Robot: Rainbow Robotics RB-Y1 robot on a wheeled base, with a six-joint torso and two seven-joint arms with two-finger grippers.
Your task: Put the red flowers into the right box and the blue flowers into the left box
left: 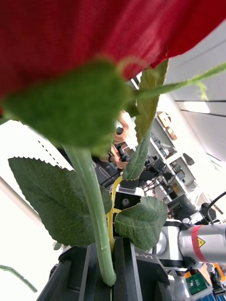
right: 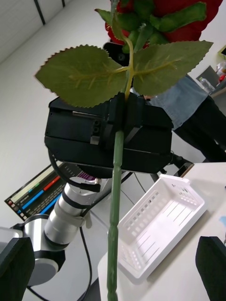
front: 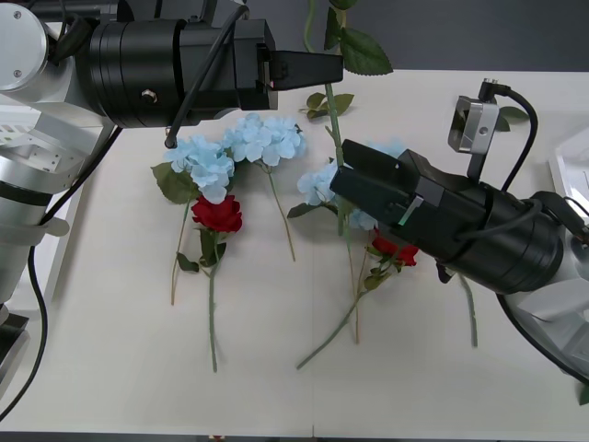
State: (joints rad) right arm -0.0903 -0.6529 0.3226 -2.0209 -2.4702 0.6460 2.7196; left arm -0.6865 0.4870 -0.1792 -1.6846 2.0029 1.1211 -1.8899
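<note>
i start with the boxes. the left box (right: 162,221) shows in the right wrist view as a white tray with a slotted, perforated bottom, and that bottom lies bare. of the right box (front: 572,164) i see just a white rim at the 3 o'clock edge of the table, so i cannot tell what is in it.

the left gripper (front: 329,66) is up at 12 o'clock over the table, with its black fingers closed tight on the thin green stem of one red flower (right: 165,14). this rose has a deep red head, a ribbed stem and toothed green leaves just beside the fingers. the right gripper (front: 343,175) is near the centre, slightly toward 2 o'clock. its fingers are spread wide, and the same stem passes between them without touching.

the other flowers lie on the white table (front: 110,368). four blue flowers (front: 265,138), pale clusters of small petals, are from 11 to 1 o'clock of the centre. a second red rose (front: 217,214) is at 9 o'clock, touching a blue cluster. a third rose (front: 396,252) is at 4 o'clock, half under the right arm.

a yellow warning triangle (left: 200,242) sits on an arm. i cannot read any words.
</note>
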